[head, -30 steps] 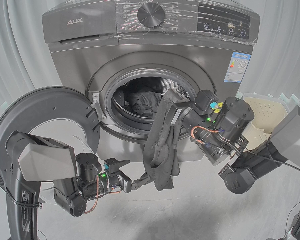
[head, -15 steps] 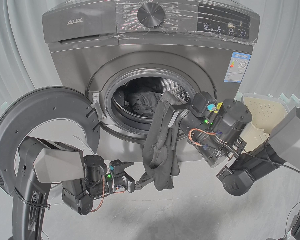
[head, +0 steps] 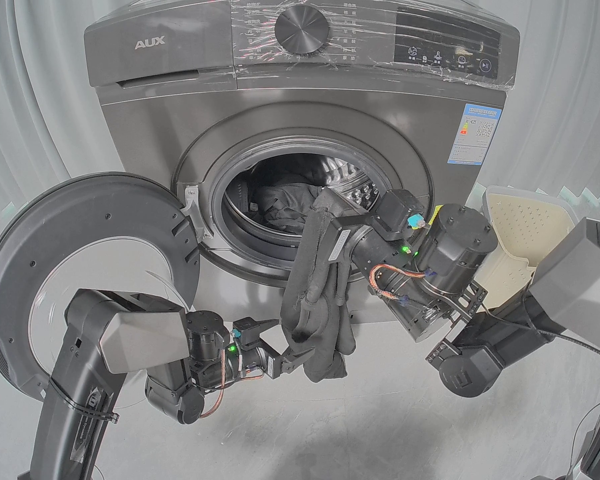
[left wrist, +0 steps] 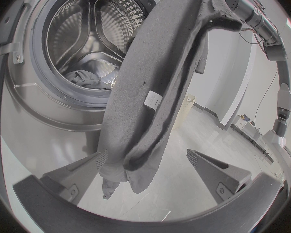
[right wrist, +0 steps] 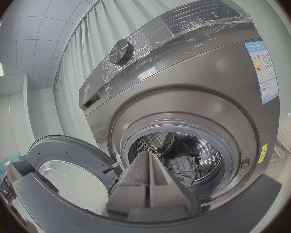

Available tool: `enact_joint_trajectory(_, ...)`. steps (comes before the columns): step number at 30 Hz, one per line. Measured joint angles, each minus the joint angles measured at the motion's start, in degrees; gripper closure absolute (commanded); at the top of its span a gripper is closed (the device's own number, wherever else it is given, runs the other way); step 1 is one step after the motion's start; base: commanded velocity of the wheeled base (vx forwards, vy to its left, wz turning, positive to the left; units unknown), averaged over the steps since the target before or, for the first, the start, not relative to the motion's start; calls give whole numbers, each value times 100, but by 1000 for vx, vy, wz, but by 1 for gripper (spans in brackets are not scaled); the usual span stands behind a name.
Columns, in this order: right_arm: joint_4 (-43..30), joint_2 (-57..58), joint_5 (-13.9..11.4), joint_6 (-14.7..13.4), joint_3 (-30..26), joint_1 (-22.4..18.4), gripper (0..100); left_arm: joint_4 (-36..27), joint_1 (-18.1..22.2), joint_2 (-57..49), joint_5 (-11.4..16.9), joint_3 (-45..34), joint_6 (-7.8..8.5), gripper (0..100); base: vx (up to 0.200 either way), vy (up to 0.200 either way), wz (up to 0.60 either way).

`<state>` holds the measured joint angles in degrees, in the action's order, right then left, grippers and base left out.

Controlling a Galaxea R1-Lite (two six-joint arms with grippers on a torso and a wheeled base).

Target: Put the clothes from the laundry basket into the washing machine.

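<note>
Dark garment (head: 313, 301) hung at the open mouth of the washing machine (head: 180, 121).
Pinched tight in the right gripper (head: 328, 203) there; left gripper (left wrist: 145, 154) spread apart at the hem, below that mouth (glossy grey floor (head: 380, 421) beneath, pleated curtain (head: 567, 101) behind).

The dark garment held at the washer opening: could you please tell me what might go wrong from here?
Held by the right gripper, the dark garment hangs mostly below the drum opening's rim, so it could drape outside when released. Its lower end hangs inside the open left gripper and might snag.
</note>
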<state>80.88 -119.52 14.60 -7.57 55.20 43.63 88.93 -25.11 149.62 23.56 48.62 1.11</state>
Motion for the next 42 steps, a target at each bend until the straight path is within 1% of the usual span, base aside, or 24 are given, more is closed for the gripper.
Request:
enact_joint_trajectory(4, 2, -13, -2, -12, -7, 11, 100, -2, 6, 190, 141, 243, -22, 0, 0, 0, 0)
enact_joint_trajectory(6, 5, -16, 9, -39, -13, 24, 100, -2, 12, 290, 178, 402, -73, 0, 0, 0, 0)
enact_joint_trajectory(11, 7, -28, 50, -66, -29, 49, 100, -11, 10, 479, 197, 739, -241, 0, 0, 0, 0)
enact_joint_trajectory(17, 11, -44, 55, -69, -35, 57, 100, -13, 0, 730, 189, 1200, -288, 0, 0, 0, 0)
enact_joint_trajectory(18, 11, -46, 55, -69, -38, 57, 100, -20, 0, 769, 187, 1261, -294, 100, 0, 0, 0)
enact_joint_trajectory(33, 77, -35, 61, -121, -60, 28, 100, -20, -13, 1069, 24, 1864, -382, 100, 0, 0, 0)
enact_joint_trajectory(39, 79, -38, 61, -121, -66, -88, 100, -2, 45, 912, -4, 1681, -346, 100, 0, 0, 0)
enact_joint_trajectory(42, 77, -38, 61, -123, -66, -196, 100, 2, 102, 642, 2, 1268, -322, 100, 0, 0, 0)
